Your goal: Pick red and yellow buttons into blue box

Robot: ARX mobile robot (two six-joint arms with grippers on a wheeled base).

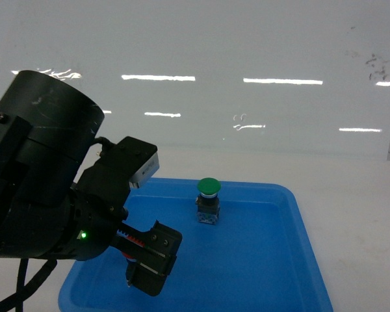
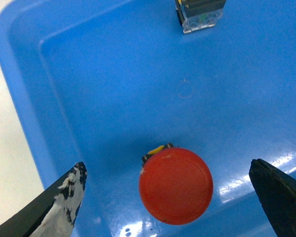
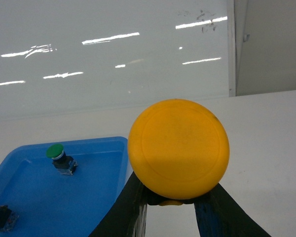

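In the head view the left arm fills the lower left, a bulky matte-black housing with a lit green dot, and its left gripper (image 1: 149,266) hangs over the near-left part of a shallow blue tray (image 1: 299,260) with rounded corners and a glossy plastic floor; whether its jaws are apart cannot be told from here. A green button (image 1: 208,200) with a domed cap stands upright on its dark switch block near the tray's far side, well apart from that gripper. The tray rests on a pale table (image 1: 357,195) before a shiny white wall streaked with light reflections. In the left wrist view the left gripper (image 2: 170,197) is spread wide, its two dark fingers (image 2: 64,202) at the lower corners, one scuffed and whitish, and the red button (image 2: 176,186) sits between them on the tray floor, touching neither; its cap is round, smooth and flat-topped, with a sliver of black and yellow body showing behind it. In the right wrist view the right gripper (image 3: 171,200) is clamped on the yellow button (image 3: 178,148), whose broad matte cap fills the middle above the two dark fingers, held over the table just right of the tray.
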